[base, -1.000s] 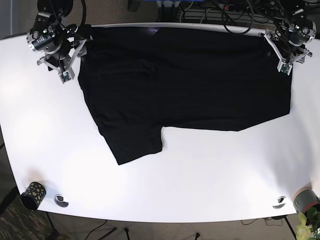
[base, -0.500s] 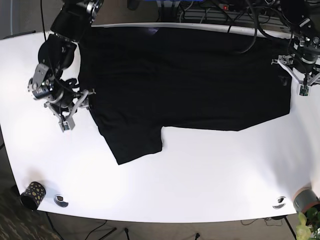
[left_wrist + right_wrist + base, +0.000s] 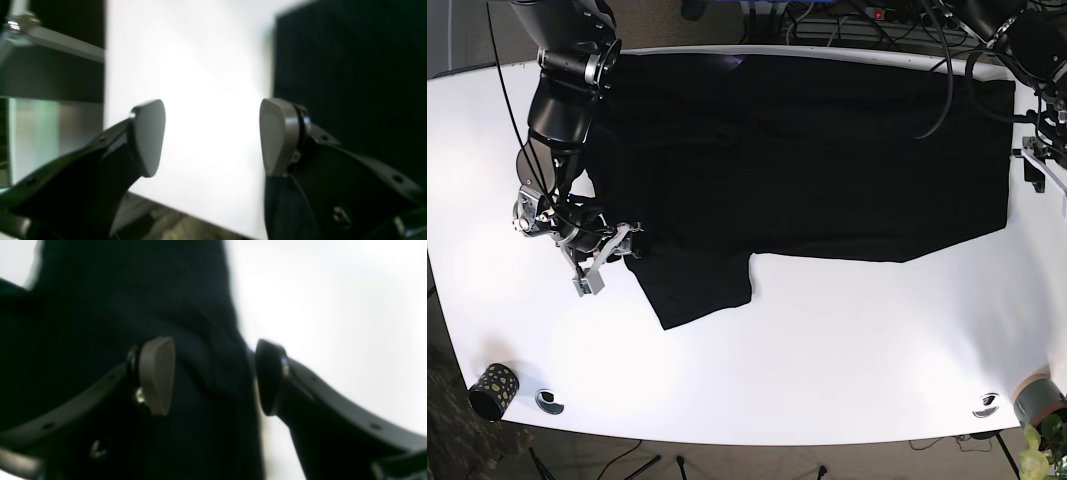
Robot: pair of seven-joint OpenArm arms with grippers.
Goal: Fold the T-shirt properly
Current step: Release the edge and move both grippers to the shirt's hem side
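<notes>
In the left wrist view the left gripper [image 3: 212, 136] is seen spread wide and empty over bare white table [image 3: 200, 83], with the hem edge of the black T-shirt [image 3: 350, 66] just beside its right-hand finger. In the right wrist view the right gripper [image 3: 213, 376] is likewise wide apart, with a sleeve edge lying between its fingers but not yet pinched. In the base view the shirt is shown spread flat across the table's far half, so the grasping step is judged to be in hand, and closure on both edges is called for before any fold.

It looks like a lab: a white surface [image 3: 827, 350] on stands, tangled cables [image 3: 867, 30] at the far edge, carpet floor [image 3: 447, 440] below.
</notes>
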